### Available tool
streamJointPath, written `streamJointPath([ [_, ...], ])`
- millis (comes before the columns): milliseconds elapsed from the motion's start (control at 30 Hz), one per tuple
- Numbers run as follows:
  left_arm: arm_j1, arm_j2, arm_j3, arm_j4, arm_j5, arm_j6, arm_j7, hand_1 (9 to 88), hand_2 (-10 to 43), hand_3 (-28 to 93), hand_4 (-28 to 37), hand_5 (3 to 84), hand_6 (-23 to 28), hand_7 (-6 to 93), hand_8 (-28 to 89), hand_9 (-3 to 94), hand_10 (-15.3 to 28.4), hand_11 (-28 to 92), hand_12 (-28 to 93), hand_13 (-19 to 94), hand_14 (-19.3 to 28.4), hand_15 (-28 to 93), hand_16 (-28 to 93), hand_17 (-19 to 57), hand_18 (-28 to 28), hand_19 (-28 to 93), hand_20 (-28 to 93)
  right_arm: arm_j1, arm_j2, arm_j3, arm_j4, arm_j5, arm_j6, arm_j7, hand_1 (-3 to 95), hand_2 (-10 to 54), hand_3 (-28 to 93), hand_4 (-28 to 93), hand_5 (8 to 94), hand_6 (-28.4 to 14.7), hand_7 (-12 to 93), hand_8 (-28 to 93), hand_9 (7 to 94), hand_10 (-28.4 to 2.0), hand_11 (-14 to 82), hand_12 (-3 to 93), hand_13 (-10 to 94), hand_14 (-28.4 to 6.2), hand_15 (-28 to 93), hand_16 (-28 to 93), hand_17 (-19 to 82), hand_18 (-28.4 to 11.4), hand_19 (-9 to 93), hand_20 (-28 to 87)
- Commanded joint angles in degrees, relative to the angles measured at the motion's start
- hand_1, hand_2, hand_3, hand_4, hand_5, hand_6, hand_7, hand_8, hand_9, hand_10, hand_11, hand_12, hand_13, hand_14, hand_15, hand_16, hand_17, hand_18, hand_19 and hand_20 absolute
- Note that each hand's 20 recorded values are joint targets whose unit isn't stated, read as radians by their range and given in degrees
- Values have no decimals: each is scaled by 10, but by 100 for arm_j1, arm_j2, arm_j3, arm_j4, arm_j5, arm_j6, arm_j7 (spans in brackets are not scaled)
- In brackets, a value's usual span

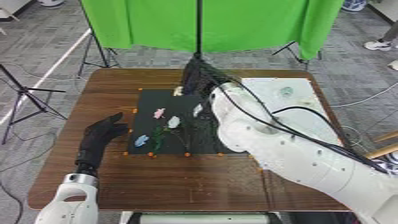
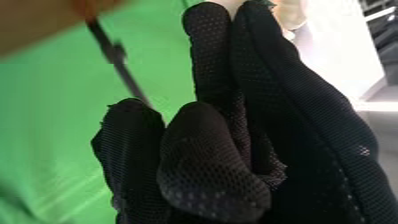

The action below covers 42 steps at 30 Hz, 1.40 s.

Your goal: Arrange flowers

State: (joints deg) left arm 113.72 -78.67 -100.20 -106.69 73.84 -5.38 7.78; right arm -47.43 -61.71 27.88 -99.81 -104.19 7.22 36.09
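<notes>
The left hand (image 1: 97, 135) has loosely open fingers; the right hand (image 1: 199, 76) grips a flower.

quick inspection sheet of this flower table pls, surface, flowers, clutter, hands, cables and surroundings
Surface: brown wooden table, with a black mat edged by orange marks and a white sheet to its right
Job's things: pink flower, white flower, blue flower and green foliage on the mat
Clutter: small pale item on the white sheet, too unclear to name
Hands: left hand left of the mat, fingers relaxed; right hand around the mat's far edge
Cables: black cables along the right arm
Surroundings: green cloth behind the table, grey floor
</notes>
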Motion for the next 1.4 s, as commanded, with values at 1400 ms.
streamJointPath([
  [1400, 28, -73, 14, 104, 49, -242, -154, 285, 106, 581, -237, 494, 100, 57, -51, 519, 179, 224, 104, 447, 214, 265, -51, 110, 178, 290, 146, -555, 244, -54, 91, -72, -447, -132, 643, -95, 538, -174, 749, 22, 228, 36, 842, -101, 41, 350, 928, 8, 626, 308, 626, -149, 932, 606],
])
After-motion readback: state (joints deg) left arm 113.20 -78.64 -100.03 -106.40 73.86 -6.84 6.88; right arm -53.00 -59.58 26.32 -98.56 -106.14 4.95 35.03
